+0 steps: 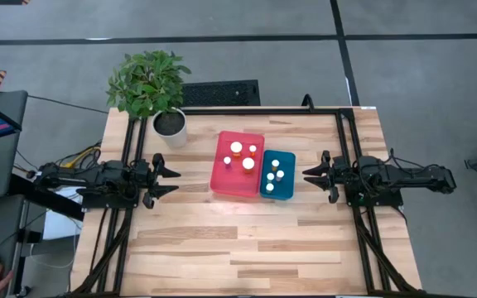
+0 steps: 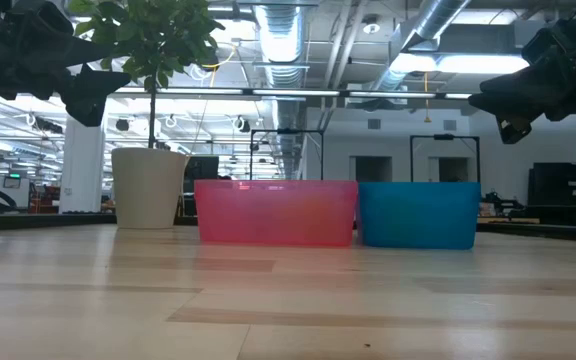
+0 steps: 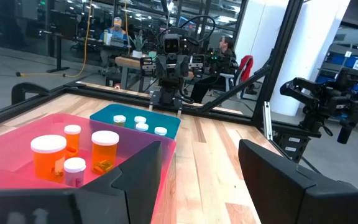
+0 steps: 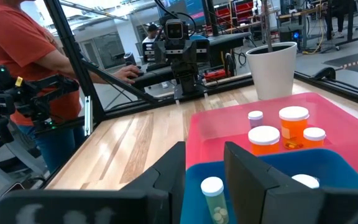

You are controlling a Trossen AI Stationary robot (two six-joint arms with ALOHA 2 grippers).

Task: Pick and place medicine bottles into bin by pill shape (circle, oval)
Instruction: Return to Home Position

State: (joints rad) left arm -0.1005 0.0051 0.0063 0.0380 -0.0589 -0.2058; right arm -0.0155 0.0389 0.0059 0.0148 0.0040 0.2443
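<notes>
Several white-capped medicine bottles stand in two bins at the table's middle. Amber ones [image 1: 236,149] stand on their bases in the pink bin [image 1: 222,178]; they also show in the left wrist view [image 3: 104,149]. Smaller bottles [image 1: 270,175] stand in the blue bin [image 1: 288,192]. My left gripper [image 1: 175,179] hovers open and empty left of the pink bin. My right gripper [image 1: 307,175] hovers open and empty right of the blue bin. Both are above the table.
A potted plant in a white pot [image 1: 170,126] stands at the far side, left of the bins. A black frame [image 1: 342,132] borders the table. A person in an orange shirt [image 4: 17,50] stands beyond the table's edge. Bare wood lies toward the near edge [image 1: 247,257].
</notes>
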